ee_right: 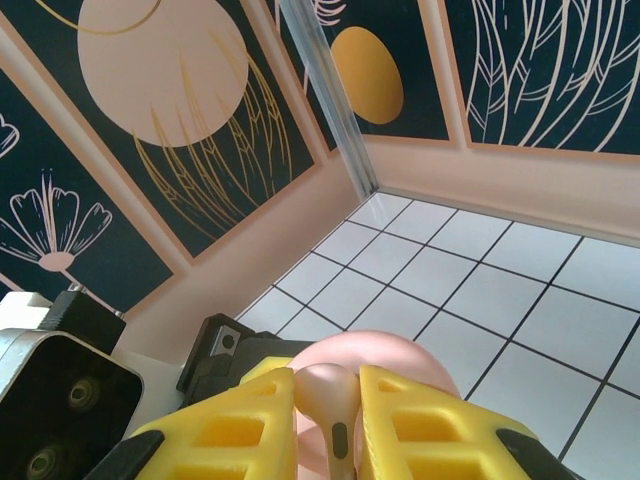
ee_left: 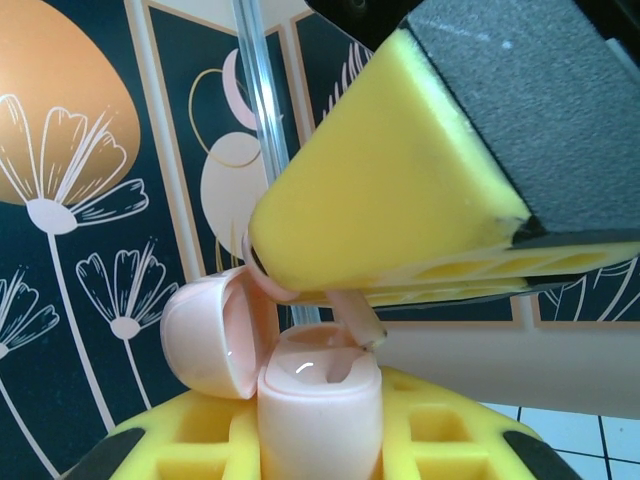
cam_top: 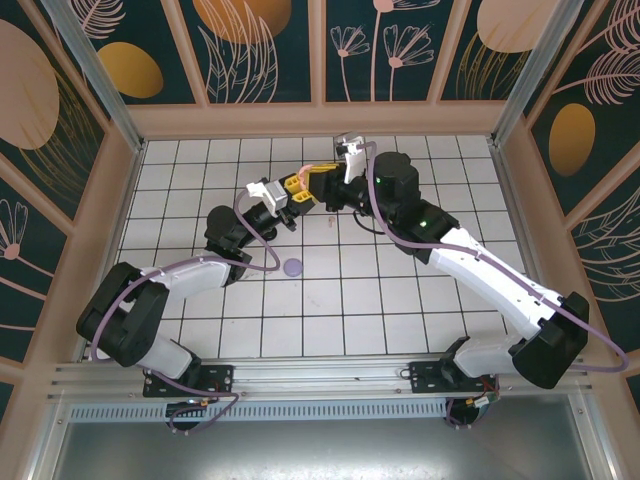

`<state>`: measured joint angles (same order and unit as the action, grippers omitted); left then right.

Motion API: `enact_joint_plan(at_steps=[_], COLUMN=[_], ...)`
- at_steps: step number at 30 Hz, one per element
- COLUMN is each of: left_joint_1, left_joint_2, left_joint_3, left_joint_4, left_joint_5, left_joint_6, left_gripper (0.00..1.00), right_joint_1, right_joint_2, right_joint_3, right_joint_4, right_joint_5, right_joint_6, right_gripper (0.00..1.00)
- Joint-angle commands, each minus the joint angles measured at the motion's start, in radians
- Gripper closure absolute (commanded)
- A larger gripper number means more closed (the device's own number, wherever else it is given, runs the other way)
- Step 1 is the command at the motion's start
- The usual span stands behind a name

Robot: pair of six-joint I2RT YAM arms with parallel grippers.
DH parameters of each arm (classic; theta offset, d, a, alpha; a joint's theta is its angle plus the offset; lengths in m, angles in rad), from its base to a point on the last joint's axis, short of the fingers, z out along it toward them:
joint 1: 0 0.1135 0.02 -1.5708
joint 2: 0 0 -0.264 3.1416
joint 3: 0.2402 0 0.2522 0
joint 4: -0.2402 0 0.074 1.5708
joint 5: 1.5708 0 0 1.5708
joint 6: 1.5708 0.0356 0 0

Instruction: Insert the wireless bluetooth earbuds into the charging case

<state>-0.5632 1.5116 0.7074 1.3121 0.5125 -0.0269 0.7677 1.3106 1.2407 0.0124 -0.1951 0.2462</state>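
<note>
Seeing one pink earbud (ee_right: 325, 392) pinched between the right gripper (ee_right: 328, 425) pads, smooth and glossy, stem slanting down out of the pads. Hanging just above the pink charging case (ee_left: 320, 405), stem tip at the open well, contact unclear. Finding that case clamped upright in the left gripper (ee_left: 318, 440), lid (ee_left: 205, 335) flipped open, tilted back left.

The pink earbud (ee_left: 353, 316) hides behind the right fingers (ee_left: 400, 170) (stem peeking out), its case (ee_left: 320, 415) cut off below.
</note>
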Motion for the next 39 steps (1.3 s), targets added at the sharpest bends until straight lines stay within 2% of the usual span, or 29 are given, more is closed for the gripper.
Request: enact_joint_plan(at_steps=[1, 27, 39], left_joint_1=[-0.006, -0.006, -0.006], left_joint_2=[-0.026, -0.032, -0.051], left_joint_3=[0.023, 0.039, 0.046], left_joint_4=[0.021, -0.017, -0.036], left_joint_5=[0.030, 0.019, 0.015], left_joint_6=[-0.010, -0.011, -0.015], left_gripper=[1.00, 1.00, 1.00], right_joint_1=[0.005, 0.007, 0.013], right_joint_2=[0.010, 0.034, 0.018], right_joint_3=[-0.002, 0.004, -0.040], right_joint_4=[0.049, 0.063, -0.006], right_joint_5=[0.025, -0.021, 0.028], right_joint_6=[0.020, 0.050, -0.020], right_gripper=[0.81, 0.86, 0.87])
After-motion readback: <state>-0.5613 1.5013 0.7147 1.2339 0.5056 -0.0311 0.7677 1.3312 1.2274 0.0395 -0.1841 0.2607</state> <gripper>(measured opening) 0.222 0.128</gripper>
